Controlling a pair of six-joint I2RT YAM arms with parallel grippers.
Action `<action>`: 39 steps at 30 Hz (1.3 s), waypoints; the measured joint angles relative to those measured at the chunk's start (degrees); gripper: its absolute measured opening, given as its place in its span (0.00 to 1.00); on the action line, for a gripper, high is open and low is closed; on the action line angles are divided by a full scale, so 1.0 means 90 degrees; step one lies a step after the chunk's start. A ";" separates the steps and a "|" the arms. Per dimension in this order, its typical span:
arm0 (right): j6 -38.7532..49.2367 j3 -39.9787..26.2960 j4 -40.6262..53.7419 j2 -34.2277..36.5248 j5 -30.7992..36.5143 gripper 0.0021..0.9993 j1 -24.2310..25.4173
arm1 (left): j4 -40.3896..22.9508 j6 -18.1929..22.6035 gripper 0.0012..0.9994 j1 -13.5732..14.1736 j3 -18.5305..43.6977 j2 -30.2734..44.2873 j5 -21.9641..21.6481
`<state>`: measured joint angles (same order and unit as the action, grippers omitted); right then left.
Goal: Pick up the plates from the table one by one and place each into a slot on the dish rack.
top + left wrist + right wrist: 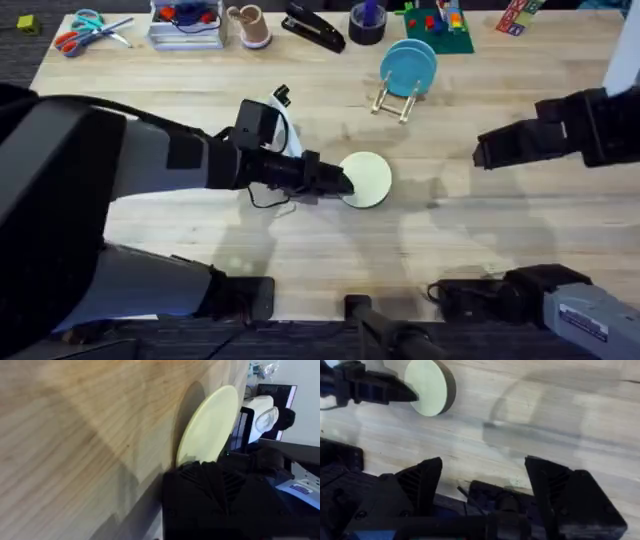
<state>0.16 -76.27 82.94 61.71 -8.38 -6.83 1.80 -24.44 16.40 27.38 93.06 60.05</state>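
From above, the left gripper (338, 181) pinched the edge of the cream plate (368, 179) near the middle of the table (450, 240). The blue plate (408, 66) stood in the dish rack (397, 100) farther back. The right gripper (482, 152) hung off to the side.

In the left wrist view, the cream plate (210, 425) was held nearly flat.

In the right wrist view, the right gripper's (482, 482) 2 fingers were spread apart, holding nothing.

Both arms (150, 160) are black with grey links; thin black cables trail; the right base (590, 305) bears a white label.
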 joint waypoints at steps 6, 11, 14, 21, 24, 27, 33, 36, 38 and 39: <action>0.0000 0.0130 -0.0418 0.0000 -0.0309 0.99 0.0000 | 0.0005 -0.0034 0.04 0.0000 0.0000 0.0000 -0.0012; -0.0002 0.0667 -0.0739 0.0000 -0.0738 0.99 0.0000 | 0.0015 -0.0126 0.04 0.0002 0.0000 0.0000 -0.0042; -0.0023 0.1023 -0.0972 0.0000 -0.1034 0.99 0.0000 | 0.0017 -0.0144 0.04 0.0002 0.0000 0.0000 -0.0051; -0.0044 0.1581 -0.1490 0.0000 -0.1630 0.99 0.0000 | 0.0015 -0.0198 0.04 0.0002 0.0007 0.0000 -0.0075; -0.0048 0.1784 -0.1694 0.0000 -0.1833 0.99 0.0000 | 0.0016 -0.0235 0.04 0.0010 0.0012 -0.0001 -0.0086; -0.0051 0.2056 -0.1991 0.0000 -0.2037 0.99 0.0000 | 0.0015 -0.0256 0.04 0.0010 0.0012 0.0000 -0.0097; -0.0071 0.2571 -0.2527 0.0000 -0.2372 0.99 0.0000 | 0.0015 -0.0315 0.04 0.0019 0.0023 -0.0002 -0.0124; -0.0075 0.2860 -0.2909 0.0000 -0.2571 0.99 0.0000 | 0.0017 -0.0336 0.04 0.0022 0.0024 -0.0002 -0.0131; -0.0080 0.3055 -0.3118 0.0002 -0.2705 0.99 0.0000 | 0.0017 -0.0336 0.04 0.0022 0.0024 -0.0002 -0.0134; -0.0100 0.3158 -0.3221 0.0002 -0.2758 0.99 0.0000 | 0.0017 -0.0336 0.04 0.0022 0.0024 0.0000 -0.0134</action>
<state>-0.73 -47.85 53.95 61.73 -33.20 -6.83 1.96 -27.47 16.60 27.59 93.06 58.85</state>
